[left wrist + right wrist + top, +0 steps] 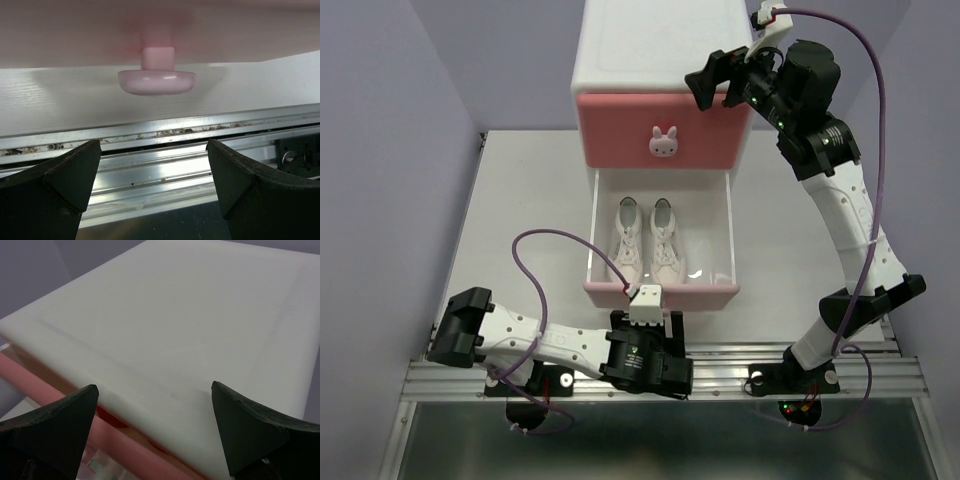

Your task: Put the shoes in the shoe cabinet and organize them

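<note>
The left pincer [155, 185] is held spread, its two fingers [70, 175] wide apart with nothing pinched between them. The knob [156, 82] of the lower drawer [720, 287] is seen just ahead of the gap, apart from both fingers. That drawer is pulled out over the worktop [520, 220], and the white sneakers [647, 250] are laid side by side inside it. The right pincer [155, 435] is likewise spread and empty, held over the front right corner of the cabinet [660, 40]; whether the white top is touched cannot be told. The upper drawer [620, 130] is slightly open, and the flip-flops are not plainly seen in any view. If the lower drawer is to be pushed in, trouble is judged most likely from an off-centre push. The front could be skewed and jammed in its runners, or the light cabinet could be shoved back across the worktop if it is not braced from above.
</note>
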